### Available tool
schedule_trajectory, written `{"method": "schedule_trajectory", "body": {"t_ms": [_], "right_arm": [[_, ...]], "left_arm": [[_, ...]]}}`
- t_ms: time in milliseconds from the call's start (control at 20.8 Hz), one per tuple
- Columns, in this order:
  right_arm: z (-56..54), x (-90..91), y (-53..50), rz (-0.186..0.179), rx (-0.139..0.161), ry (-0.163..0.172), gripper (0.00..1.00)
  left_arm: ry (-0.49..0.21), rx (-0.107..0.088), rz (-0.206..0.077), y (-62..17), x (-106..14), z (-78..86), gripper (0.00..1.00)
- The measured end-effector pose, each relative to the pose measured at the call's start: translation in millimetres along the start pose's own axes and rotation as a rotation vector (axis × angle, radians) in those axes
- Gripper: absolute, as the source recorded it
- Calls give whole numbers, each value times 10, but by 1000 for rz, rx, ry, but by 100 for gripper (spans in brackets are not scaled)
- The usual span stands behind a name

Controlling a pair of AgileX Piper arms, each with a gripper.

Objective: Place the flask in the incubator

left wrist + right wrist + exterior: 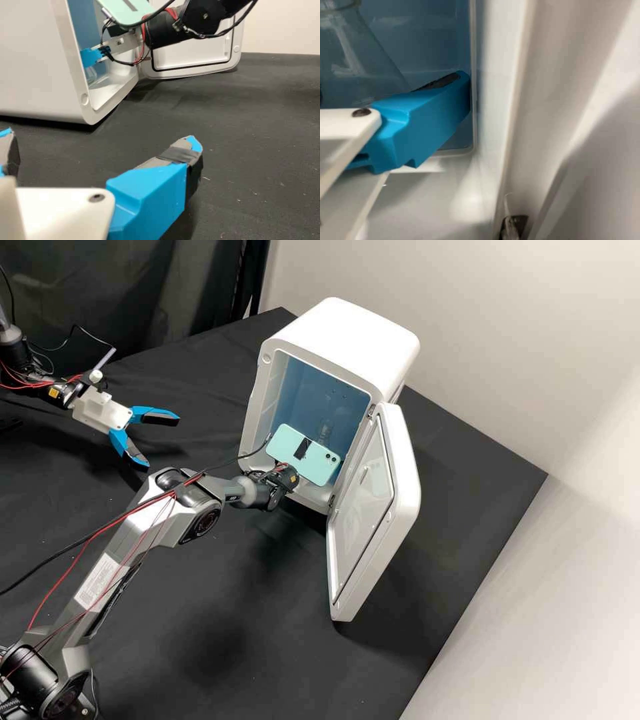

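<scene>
One glass flask [350, 45], likely light, slick and breakable, is inside the incubator [347, 333]; best held by its neck. The left gripper [161, 440] has its fingers wide and empty; so does the right gripper [91, 55].

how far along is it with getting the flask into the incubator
Done: the incubator door stands open, and the flask is already inside the blue chamber. In hand: the right pincer is in there beside the flask; it is wide open, not gripping it. Left: pull the arm out, probably shut the door. The left pincer hangs open over the bench, holding nothing.
</scene>
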Motion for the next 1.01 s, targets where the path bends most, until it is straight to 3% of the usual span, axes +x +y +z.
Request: {"method": "schedule_trajectory", "body": {"t_ms": [289, 434, 578, 675, 1012], "right_arm": [[-26, -56, 27, 2, 4, 0, 100], [-108, -145, 127, 18, 7, 13, 100], [-206, -233, 270, 69, 9, 58, 100], [-244, -281, 343, 89, 31, 73, 100], [-304, -348, 400, 117, 30, 104, 100]], "left_arm": [[7, 37, 2, 2, -2, -11, 100], [7, 39, 2, 2, -2, -11, 100], [7, 39, 2, 2, -2, -11, 100], [7, 39, 2, 2, -2, -11, 100], [18, 38, 4, 6, -10, -36, 100]]}}
